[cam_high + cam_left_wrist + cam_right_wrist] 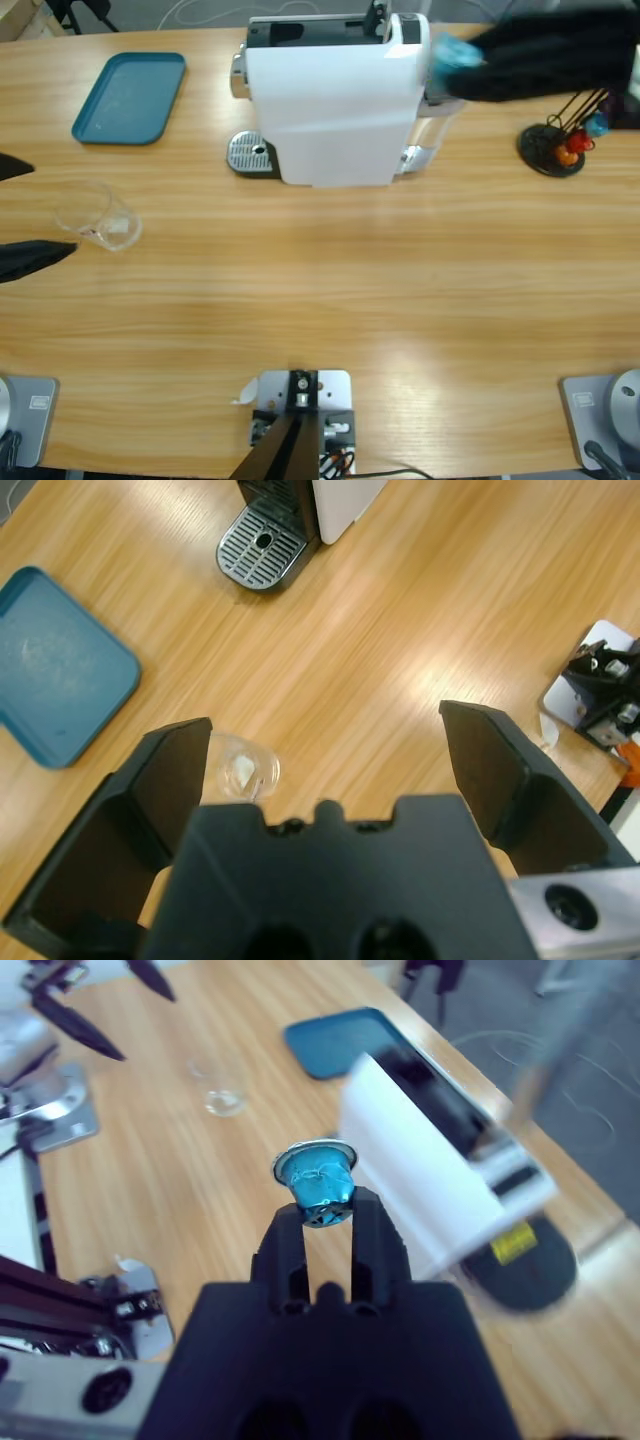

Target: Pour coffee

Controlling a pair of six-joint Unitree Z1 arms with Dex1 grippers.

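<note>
We are finding no coffee poured yet: the clear cup (pixel 95 222) is standing on the desk (pixel 330 300) near the left edge, well apart from the white coffee machine (pixel 330 100), and whether it is holding any liquid cannot be told. The drip grate (pixel 250 153) at the machine's front is carrying nothing, so we are judging the task to be at the loading step.

We are holding a blue capsule (pixel 318 1178) in the right gripper (pixel 322 1222), its fingers closed on the capsule's lower body with the foil rim facing away from the gripper, so that it is ready for the slot on top of the machine. In the high view this arm is blurred near the machine's upper right corner, just beside the capsule stand (pixel 556 145).

We are keeping the left gripper (pixel 330 770) above the desk with its fingers spread wide and holding nothing. The cup is showing just beside one finger, likely for a later grasp. A teal tray (pixel 130 97) is lying bare, away from both.
</note>
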